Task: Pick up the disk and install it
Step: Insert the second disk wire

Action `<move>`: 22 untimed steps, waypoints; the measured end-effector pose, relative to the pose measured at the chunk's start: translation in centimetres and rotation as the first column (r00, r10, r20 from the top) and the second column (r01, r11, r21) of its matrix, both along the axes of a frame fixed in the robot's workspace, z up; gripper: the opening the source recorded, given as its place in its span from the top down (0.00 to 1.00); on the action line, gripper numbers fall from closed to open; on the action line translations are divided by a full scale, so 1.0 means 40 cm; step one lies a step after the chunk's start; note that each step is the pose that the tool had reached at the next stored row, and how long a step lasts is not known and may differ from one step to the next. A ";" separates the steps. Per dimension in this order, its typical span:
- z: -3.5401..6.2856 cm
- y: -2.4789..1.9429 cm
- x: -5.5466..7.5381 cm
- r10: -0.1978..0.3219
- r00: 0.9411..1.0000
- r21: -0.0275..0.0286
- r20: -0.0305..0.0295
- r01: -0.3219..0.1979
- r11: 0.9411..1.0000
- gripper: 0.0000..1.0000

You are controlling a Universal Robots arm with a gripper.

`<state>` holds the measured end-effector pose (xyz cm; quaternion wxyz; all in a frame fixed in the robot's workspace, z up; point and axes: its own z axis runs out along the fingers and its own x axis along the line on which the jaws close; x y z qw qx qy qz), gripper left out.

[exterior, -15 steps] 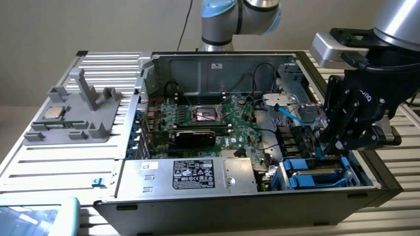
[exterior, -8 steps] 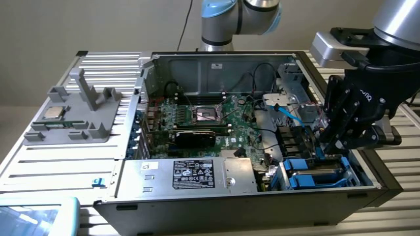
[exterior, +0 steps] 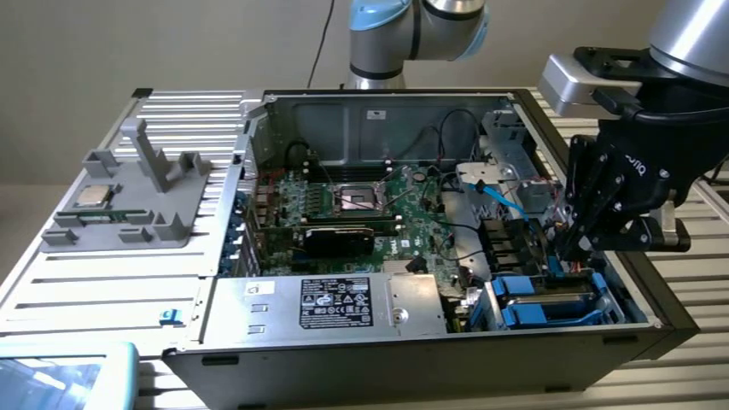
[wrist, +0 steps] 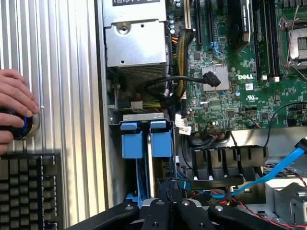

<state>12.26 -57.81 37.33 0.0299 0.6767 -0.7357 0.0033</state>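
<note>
A ribbed metal table (exterior: 102, 282) is seen carrying an open computer case (exterior: 341, 107), laid on its side with the inside exposed. The arm (exterior: 684, 34) is seen at the exterior view's right, bent over that side of the case. A green motherboard (exterior: 428, 224) is mounted on the case floor. A silver box (exterior: 330, 303) with a black label is fitted along the near wall. A grey fixture (exterior: 137, 192) is set on the table at the exterior view's left, well apart from the arm.

The claw (exterior: 564, 252) is lowered into the case at the corner on the exterior view's right, just above the drive bay. In the wrist view the claw (wrist: 175, 189) is shown with its fingers drawn together. A thin dark and blue piece is seen at their tips, but whether anything is pinched cannot be told.

The disk (exterior: 547, 307) is found in the drive bay, in that same corner of the case, beside the silver box. In the wrist view the blue frame of the disk (wrist: 132, 143) is seen in the bay with a grey strip running down the middle of it. The claw is placed close to its far end.

A keyboard (wrist: 29, 191) is seen on the table outside the case wall. A person's hand (wrist: 14, 98) is rested on a round knob (wrist: 24, 127) next to it. A square chip (exterior: 96, 196) is held in the fixture. A blue cable (exterior: 501, 198) is run across the case near the claw.
</note>
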 end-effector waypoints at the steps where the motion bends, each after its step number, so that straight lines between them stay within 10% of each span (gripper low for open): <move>1: 0.000 0.000 0.000 0.000 1.000 0.000 0.000 0.000 1.000 0.89; 6: 0.000 0.000 -0.001 0.003 1.000 0.002 0.000 -0.003 1.000 0.89; 17: 0.000 0.000 -0.001 0.098 0.995 0.080 0.004 -0.098 0.992 0.89; 22: 0.000 0.000 -0.001 0.170 0.985 0.097 0.008 -0.170 0.981 0.89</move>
